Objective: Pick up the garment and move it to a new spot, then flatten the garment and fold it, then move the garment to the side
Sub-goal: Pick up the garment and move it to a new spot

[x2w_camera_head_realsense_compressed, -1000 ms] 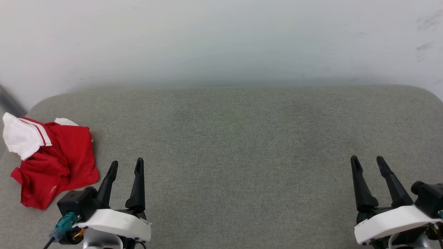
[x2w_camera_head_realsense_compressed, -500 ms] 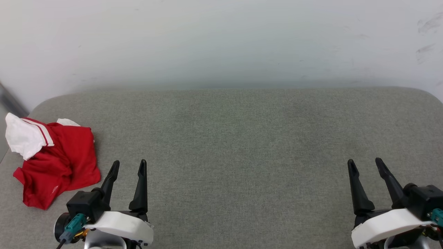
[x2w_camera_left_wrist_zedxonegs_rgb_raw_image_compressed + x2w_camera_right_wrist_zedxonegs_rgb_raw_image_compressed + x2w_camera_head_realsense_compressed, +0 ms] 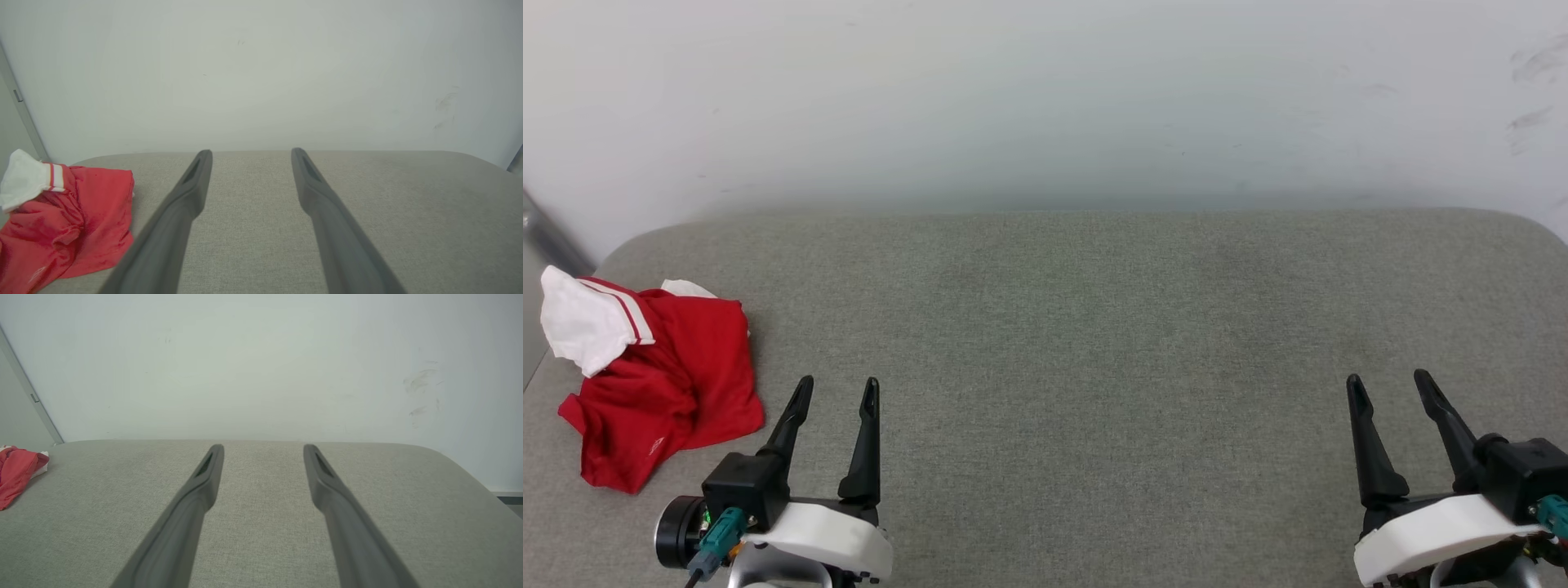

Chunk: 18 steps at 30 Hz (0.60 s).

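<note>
At the 9 o'clock edge of the grey fabric-covered surface (image 3: 1094, 327), the garment (image 3: 662, 384) is lying in a crumpled heap. Its red body is bunching into creases, and one white sleeve (image 3: 580, 331) with red striped trim is sticking out toward 10 o'clock.

The left gripper (image 3: 839, 380) is sitting at 7 o'clock in the head view. Its two dark fingers are pointing toward 12 and standing spread apart, grasping nothing, with bare fabric showing between them. From this gripper the garment is lying at about 10 o'clock, near the fingertips but apart from them. In the left wrist view the heap is showing at 8 o'clock, beside the left finger rather than between the two.

The right gripper (image 3: 1387, 376) is sitting at 5 o'clock in the head view, well apart from the garment, its fingers likewise released wide and gripping nothing. In the right wrist view the red cloth is peeking in at 9 o'clock.

A pale wall (image 3: 1045, 98) is rising behind the surface at 12 o'clock, showing faint dark scuffs toward 2 o'clock.
</note>
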Tool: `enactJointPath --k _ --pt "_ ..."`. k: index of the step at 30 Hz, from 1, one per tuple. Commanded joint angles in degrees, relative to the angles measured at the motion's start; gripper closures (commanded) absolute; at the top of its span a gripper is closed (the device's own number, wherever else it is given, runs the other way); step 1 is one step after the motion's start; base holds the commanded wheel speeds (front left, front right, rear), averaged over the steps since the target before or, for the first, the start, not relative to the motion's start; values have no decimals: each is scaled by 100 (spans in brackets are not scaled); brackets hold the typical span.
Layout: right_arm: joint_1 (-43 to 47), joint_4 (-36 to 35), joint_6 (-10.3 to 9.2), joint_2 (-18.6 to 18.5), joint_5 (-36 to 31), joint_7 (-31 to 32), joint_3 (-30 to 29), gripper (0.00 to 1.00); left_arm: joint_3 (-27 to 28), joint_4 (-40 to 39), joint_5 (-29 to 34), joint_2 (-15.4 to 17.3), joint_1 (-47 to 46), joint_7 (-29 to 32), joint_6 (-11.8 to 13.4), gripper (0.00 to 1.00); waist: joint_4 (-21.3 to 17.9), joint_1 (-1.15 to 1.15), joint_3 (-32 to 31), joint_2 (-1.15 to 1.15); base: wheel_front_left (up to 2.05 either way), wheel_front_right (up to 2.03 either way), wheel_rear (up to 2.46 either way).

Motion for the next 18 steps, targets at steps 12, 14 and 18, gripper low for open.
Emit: enactJointPath --k 12,14,18 --pt "23 -94 0 19 -226 -131 87 0 -5 -46 451 -83 -119 -169 -32 0 252 0 -23 0 0 0 0" --pt "-21 -126 0 20 -299 -140 139 0 20 -50 522 -93 -143 -195 -34 0 372 0 -9 0 0 0 0" --pt "-74 -141 0 20 -265 -143 221 0 67 -20 489 -109 -186 -182 -36 0 596 0 5 0 0 0 0"
